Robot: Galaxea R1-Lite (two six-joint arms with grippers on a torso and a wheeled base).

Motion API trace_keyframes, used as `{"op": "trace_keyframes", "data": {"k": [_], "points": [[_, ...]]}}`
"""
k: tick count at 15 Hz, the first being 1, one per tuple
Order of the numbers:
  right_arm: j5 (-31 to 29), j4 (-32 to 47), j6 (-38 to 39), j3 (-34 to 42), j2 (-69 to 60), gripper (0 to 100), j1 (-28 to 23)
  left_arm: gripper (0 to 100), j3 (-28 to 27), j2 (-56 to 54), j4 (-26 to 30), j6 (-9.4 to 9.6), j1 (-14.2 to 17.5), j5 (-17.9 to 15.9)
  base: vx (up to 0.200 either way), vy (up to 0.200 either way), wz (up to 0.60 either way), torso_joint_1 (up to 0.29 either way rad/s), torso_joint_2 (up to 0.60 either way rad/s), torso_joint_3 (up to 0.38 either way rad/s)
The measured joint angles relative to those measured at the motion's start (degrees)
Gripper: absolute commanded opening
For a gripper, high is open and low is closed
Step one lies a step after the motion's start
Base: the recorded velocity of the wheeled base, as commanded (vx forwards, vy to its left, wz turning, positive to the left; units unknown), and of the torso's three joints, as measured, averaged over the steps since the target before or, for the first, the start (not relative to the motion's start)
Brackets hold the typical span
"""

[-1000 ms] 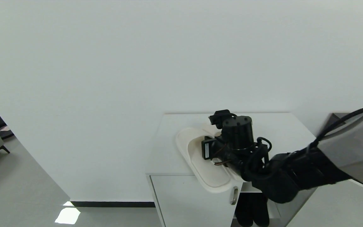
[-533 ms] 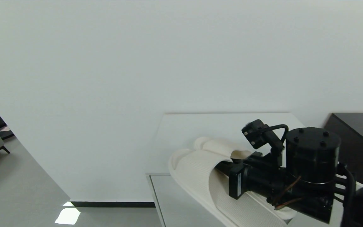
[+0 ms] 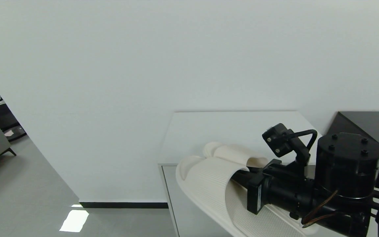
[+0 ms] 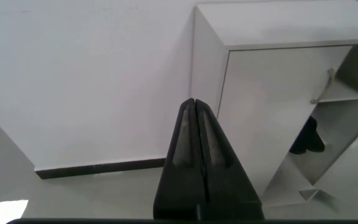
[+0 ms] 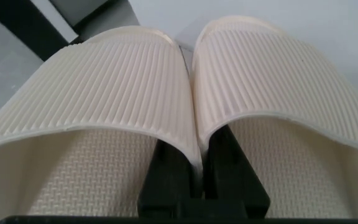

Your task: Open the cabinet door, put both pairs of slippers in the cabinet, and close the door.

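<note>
At the cabinet's front edge, right fingers grip cream slippers (dark pair shelved); left fingers closed; stowing and closing remain.

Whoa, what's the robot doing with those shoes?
The robot's right hand is holding a pair of cream slippers, pinched together, up near the white cabinet. The cabinet is open, and a dark pair sits inside it. The left hand is shut and empty. The cream pair isn't in the cabinet yet.
</note>
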Motion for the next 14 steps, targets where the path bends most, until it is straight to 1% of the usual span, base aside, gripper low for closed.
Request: {"op": "trace_keyframes", "data": {"k": [4,6,9,11,14], "points": [[0.3,-0.1,0.3,0.5,-0.1,0,-0.1,0,0.0,0.0,0.0,0.02,0.0,0.0,-0.2,0.0,0.0,0.001,0.0,0.001],[2.0,-0.2,0.2,1.3,-0.2,0,-0.1,0,0.0,0.0,0.0,0.02,0.0,0.0,-0.2,0.0,0.0,0.005,0.0,0.002],[2.4,-1.1,0.1,2.2,-0.4,0,-0.1,0,0.0,0.0,0.0,0.02,0.0,0.0,-0.2,0.0,0.0,0.002,0.0,0.004],[3.0,-2.3,0.2,2.9,-0.4,0,-0.3,0,0.0,0.0,0.0,0.02,0.0,0.0,0.0,0.0,0.0,0.0,0.0,0.0],[6.5,-6.0,0.1,5.1,-0.5,0,-0.8,0,0.0,0.0,0.0,0.02,0.0,0.0,0.0,0.0,0.0,0.0,0.0,0.0]]}}
